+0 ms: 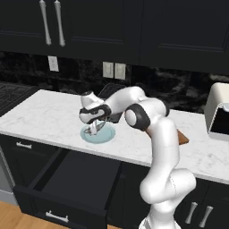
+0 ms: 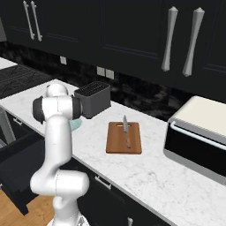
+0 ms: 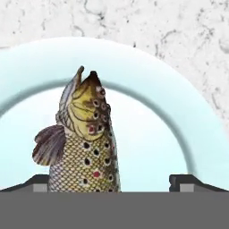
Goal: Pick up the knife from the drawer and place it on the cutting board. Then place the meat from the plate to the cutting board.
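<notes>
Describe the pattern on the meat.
Yellow-brown scales with dark and red spots, clearest in the hand view: the meat.

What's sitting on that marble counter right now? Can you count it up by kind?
Food: 1, the fish
Dishes: 1, the plate under the fish
Utensils: 1, the knife
Boards: 1, the cutting board under the knife
Appliances: 1, the toaster oven
Other: 1, the dark grey box with slots
Total: 6

Knife (image 2: 126, 130) lies on cutting board (image 2: 115, 145); meat (image 3: 85, 143) on plate (image 3: 179, 116).

no readable text, labels or numbers anywhere
</notes>
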Robot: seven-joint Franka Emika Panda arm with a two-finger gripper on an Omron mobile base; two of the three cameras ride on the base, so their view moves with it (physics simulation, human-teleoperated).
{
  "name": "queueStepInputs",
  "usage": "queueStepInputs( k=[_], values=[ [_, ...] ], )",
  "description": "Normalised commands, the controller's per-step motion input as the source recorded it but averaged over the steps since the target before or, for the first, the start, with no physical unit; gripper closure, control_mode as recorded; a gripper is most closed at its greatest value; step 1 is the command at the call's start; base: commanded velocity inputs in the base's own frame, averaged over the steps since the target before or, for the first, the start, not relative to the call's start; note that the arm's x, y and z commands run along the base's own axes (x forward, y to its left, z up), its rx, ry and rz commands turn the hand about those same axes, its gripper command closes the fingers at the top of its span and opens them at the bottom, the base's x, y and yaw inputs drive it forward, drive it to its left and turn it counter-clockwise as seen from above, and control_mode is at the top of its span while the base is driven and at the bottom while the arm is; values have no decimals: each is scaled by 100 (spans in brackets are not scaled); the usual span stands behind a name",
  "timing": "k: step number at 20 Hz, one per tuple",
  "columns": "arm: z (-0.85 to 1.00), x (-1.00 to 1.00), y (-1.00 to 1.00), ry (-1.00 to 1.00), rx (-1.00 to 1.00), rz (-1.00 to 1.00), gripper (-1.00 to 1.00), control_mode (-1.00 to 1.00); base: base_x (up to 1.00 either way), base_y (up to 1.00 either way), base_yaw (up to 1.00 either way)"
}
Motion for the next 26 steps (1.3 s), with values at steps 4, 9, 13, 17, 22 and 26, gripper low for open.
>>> queueStepInputs(
  k=[4,9,13,17,22,26],
  values=[
    [-51,18,0,0,-4,0,-100,-100,0,0,0],
    [-16,-24,0,-6,0,0,100,-100,0,0,0],
    [19,-91,-18,-20,2,0,100,-100,0,0,0],
    [50,-100,-44,-22,7,9,100,-100,0,0,0],
    [49,-100,-83,-20,5,3,100,-100,0,0,0],
    [42,-98,-100,-8,10,0,100,-100,0,0,0]
  ],
)
